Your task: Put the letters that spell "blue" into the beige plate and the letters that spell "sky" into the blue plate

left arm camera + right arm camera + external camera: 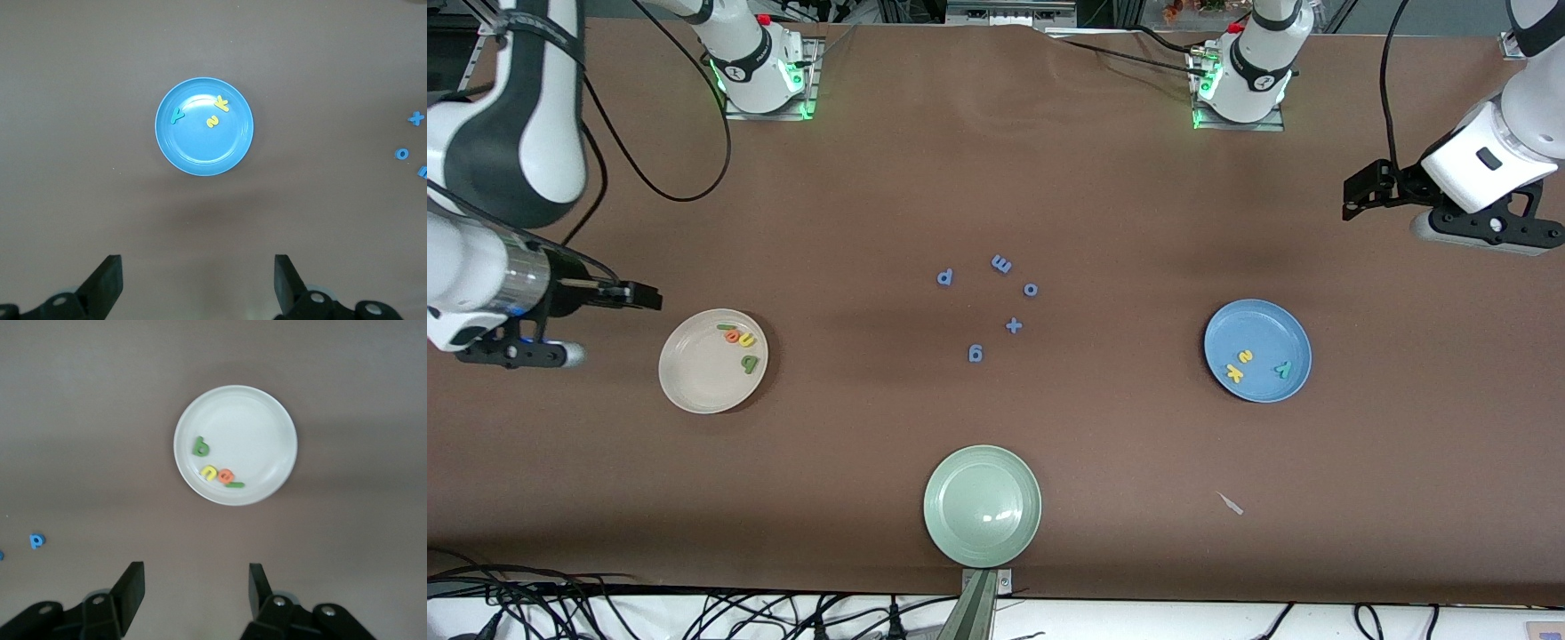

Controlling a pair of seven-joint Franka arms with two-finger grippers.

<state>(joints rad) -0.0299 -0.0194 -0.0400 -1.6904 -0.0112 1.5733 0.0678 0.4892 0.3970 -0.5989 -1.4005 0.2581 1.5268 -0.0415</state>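
Note:
The beige plate (pixel 698 378) holds the olive b (pixel 751 362), yellow u (pixel 747 340), orange e (pixel 733 336) and light green l (pixel 727 327). My right gripper (pixel 645 296) hangs open and empty over bare table beside that plate, toward the right arm's end. Its wrist view shows the plate (pixel 253 433) ahead of its fingertips (pixel 137 577). The blue plate (pixel 1258 324) holds the yellow s (pixel 1246 356), yellow k (pixel 1234 373) and teal y (pixel 1282 368). My left gripper (pixel 1356 200) is open and empty over bare table toward the left arm's end, with the blue plate (pixel 200 150) in its wrist view.
Several all-blue letters and a plus sign (pixel 1013 325) lie in the middle of the table. A pale green plate (pixel 982 505) sits near the front edge. A small pale scrap (pixel 1231 504) lies nearer the front camera than the blue plate.

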